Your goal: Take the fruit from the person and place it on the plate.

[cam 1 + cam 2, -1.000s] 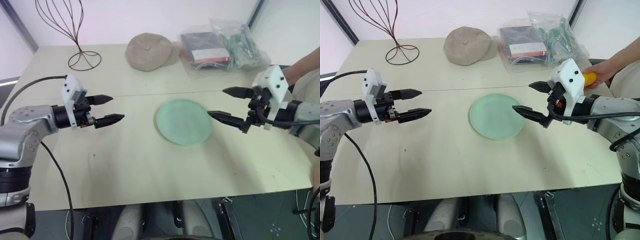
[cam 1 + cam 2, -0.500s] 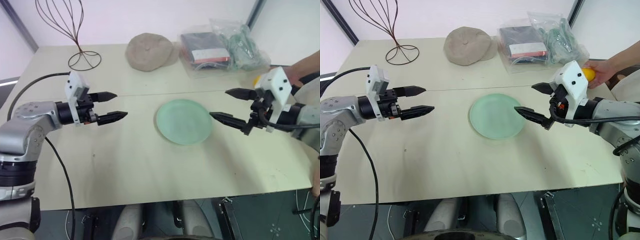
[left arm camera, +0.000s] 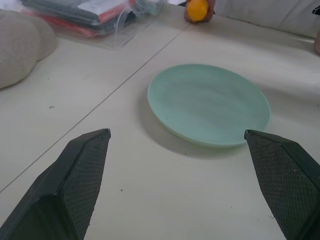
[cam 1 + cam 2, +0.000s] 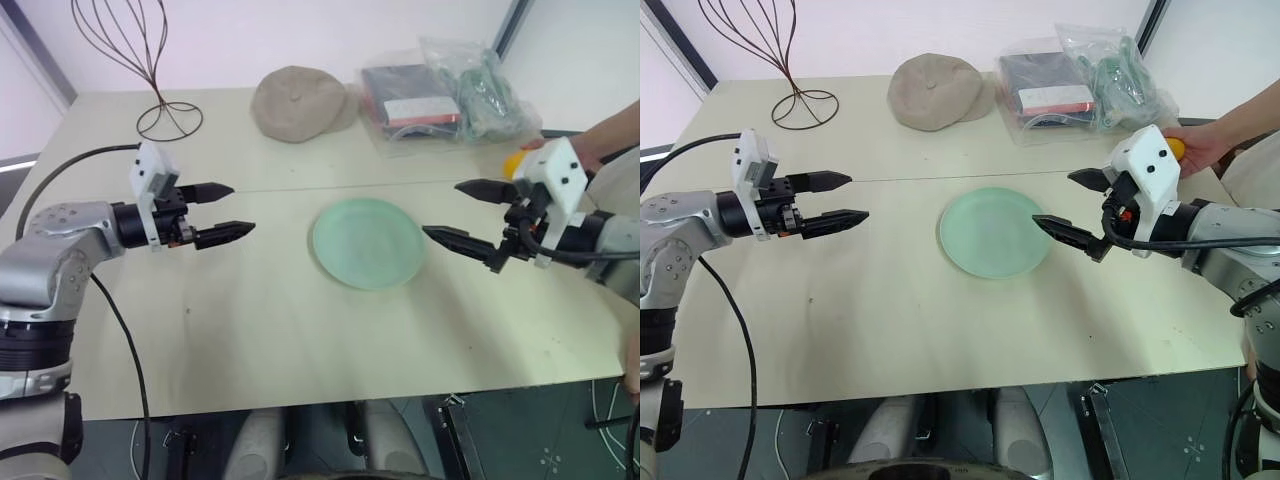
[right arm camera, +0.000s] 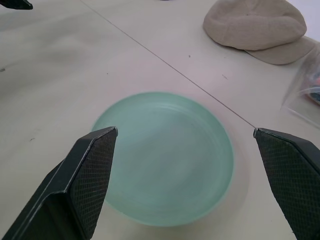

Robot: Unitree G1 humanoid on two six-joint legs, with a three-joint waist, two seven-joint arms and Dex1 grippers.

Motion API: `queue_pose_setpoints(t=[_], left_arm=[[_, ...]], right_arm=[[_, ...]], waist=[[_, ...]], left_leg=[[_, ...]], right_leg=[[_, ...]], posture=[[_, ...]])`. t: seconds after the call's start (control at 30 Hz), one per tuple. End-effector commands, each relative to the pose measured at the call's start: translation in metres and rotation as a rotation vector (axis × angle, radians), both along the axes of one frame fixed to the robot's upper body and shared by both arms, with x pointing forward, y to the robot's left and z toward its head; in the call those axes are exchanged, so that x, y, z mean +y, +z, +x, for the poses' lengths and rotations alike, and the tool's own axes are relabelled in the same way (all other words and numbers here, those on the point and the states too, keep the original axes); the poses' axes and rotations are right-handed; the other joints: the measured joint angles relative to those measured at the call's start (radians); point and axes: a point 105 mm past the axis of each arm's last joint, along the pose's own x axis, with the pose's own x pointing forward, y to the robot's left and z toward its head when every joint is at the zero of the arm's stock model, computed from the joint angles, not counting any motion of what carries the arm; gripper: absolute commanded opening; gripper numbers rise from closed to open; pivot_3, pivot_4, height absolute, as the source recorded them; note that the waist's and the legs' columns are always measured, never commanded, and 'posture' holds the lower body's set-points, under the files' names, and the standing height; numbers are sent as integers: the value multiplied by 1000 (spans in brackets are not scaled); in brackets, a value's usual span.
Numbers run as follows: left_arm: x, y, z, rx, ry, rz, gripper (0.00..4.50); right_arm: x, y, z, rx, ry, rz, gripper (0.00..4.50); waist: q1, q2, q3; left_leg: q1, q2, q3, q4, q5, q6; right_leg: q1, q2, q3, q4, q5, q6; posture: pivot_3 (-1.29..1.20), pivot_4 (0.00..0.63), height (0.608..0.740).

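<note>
Right gripper [image 4: 1072,203] spread wide, holding nothing, hovering just beside the plate's [image 4: 992,235] right edge. Behind it, past its white wrist housing, the fruit [image 4: 1176,148] clasped in the person's hand [image 4: 1198,146] at the table's [image 4: 890,320] far right edge, not touching the fingers. Left gripper [image 4: 848,198] likewise spread and bare, well left of the plate. Cap [image 4: 937,91] and plastic bags [image 4: 1080,80] farther back.

Pale beige table [image 4: 940,320], white wall [image 4: 940,25]
</note>
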Motion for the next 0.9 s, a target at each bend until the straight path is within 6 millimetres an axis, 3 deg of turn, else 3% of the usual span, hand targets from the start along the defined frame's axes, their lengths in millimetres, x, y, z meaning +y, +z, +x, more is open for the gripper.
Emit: queue_pose_setpoints(t=[0.03, 0.73, 0.9], left_arm=[[0, 12, -1, -47, -9, 14, 4500], [-7, 13, 5, -56, -18, 2, 4500], [-8, 34, 16, -70, 27, -148, 4500]], right_arm=[[2, 12, -5, -62, 9, -5, 4458], [1, 12, -6, -69, -10, -3, 4458], [2, 12, -6, -70, -9, -1, 4458]], waist=[[0, 0, 0], [0, 0, 0], [2, 0, 0]], left_leg=[[0, 0, 0, 0, 0, 0], [0, 0, 0, 1, 0, 0], [0, 0, 0, 1, 0, 0]], right_leg=[[0, 0, 0, 0, 0, 0], [0, 0, 0, 0, 0, 0], [0, 0, 0, 1, 0, 0]], posture=[[0, 150, 740], [0, 150, 740], [0, 150, 740]])
